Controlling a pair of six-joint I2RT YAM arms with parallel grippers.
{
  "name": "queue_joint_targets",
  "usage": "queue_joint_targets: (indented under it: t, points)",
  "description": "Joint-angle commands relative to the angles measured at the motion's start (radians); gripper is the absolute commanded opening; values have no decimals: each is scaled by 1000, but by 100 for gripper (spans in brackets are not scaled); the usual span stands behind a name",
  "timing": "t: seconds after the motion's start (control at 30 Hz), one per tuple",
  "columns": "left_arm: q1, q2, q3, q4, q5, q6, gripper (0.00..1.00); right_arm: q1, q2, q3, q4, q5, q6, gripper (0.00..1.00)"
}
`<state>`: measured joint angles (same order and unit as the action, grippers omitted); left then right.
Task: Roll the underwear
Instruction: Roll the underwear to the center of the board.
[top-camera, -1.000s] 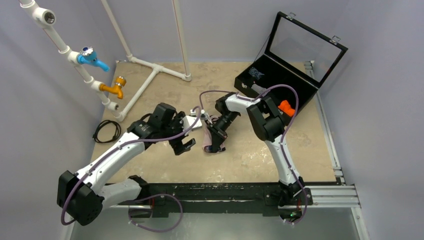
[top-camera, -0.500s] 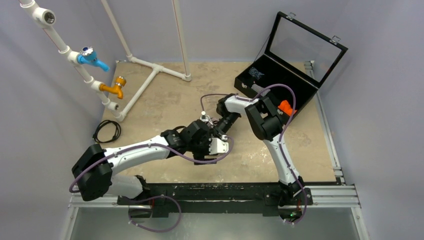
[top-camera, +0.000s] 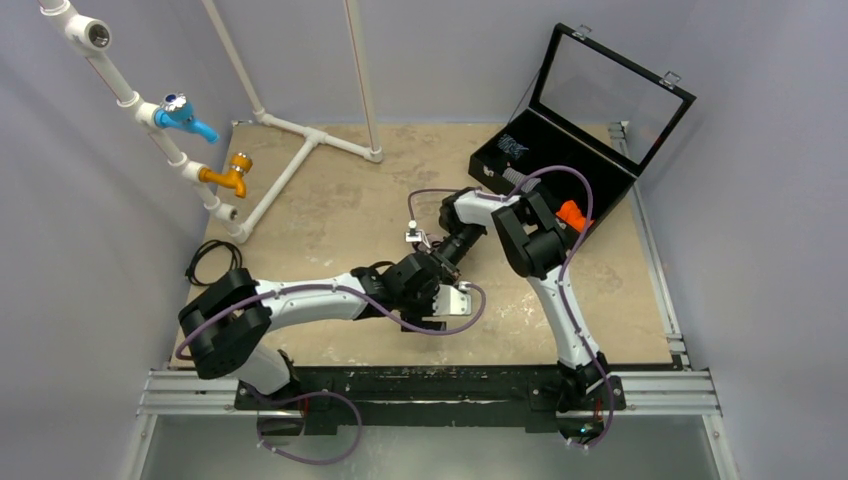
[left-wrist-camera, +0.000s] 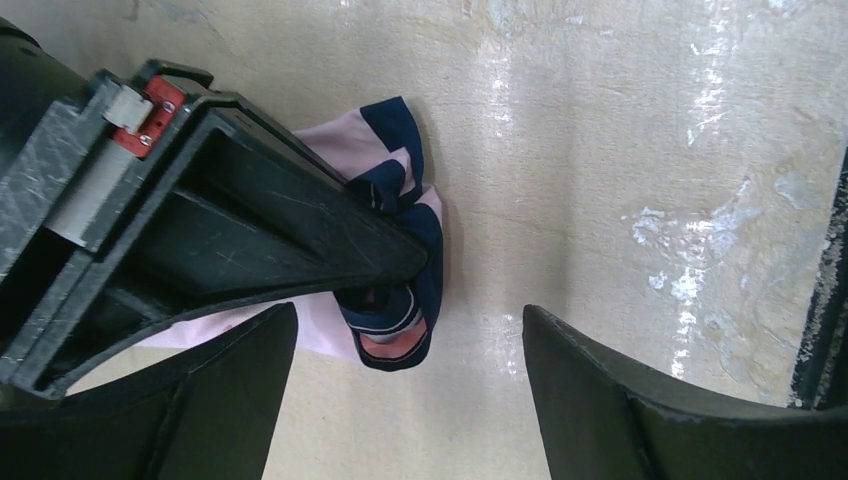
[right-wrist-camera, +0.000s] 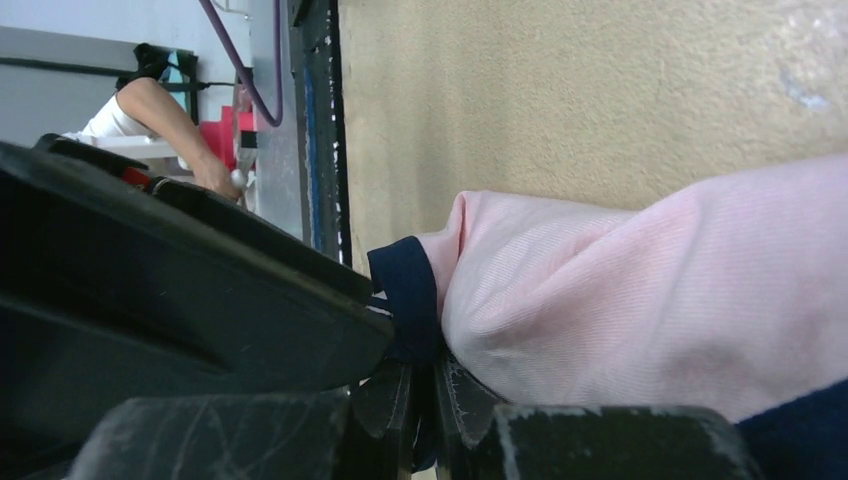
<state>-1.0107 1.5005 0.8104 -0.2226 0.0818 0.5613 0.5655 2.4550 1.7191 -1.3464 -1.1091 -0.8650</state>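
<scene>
The underwear (left-wrist-camera: 405, 255) is a bunched pale pink cloth with dark navy trim, lying on the tan table. My right gripper (right-wrist-camera: 440, 400) is shut on its navy edge (right-wrist-camera: 405, 290), and the pink fabric (right-wrist-camera: 650, 300) bulges beside the fingers. In the left wrist view the right gripper (left-wrist-camera: 415, 262) comes in from the upper left over the bundle. My left gripper (left-wrist-camera: 410, 400) is open and empty, hovering just above the table with its fingers either side of the bundle's near end. In the top view the left gripper (top-camera: 432, 285) covers the underwear, close against the right gripper (top-camera: 433, 262).
An open black case (top-camera: 545, 165) stands at the back right, with an orange rolled cloth (top-camera: 571, 215) in it. A white pipe frame (top-camera: 300, 150) with blue and orange taps stands at the back left. A black cable coil (top-camera: 213, 262) lies at the left edge.
My left arm has swung right and down to the right gripper and now hides the underwear in the top view. The right gripper has barely moved.
</scene>
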Motion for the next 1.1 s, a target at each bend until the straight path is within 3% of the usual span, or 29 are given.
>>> queue_joint_targets:
  t: [0.0,0.3,0.43,0.63,0.83,1.07]
  points:
    - [-5,39,30,65,-5,-14,81,-11,-20,-14,-13,13,-21,0]
    - [-9,86,43,129,-40,-34,75,-13,-12,-23,-20,18,-36,0]
    - [-9,108,42,117,-19,-45,62,-15,-14,-26,-18,23,-37,0]
    - [-10,140,64,51,49,-93,33,-16,-10,-12,-17,21,-24,0]
    - [-8,176,95,-18,127,-124,2,-22,-25,-4,-17,17,-9,9]
    - [48,204,134,-78,228,-137,0,-43,-71,8,-15,30,3,31]
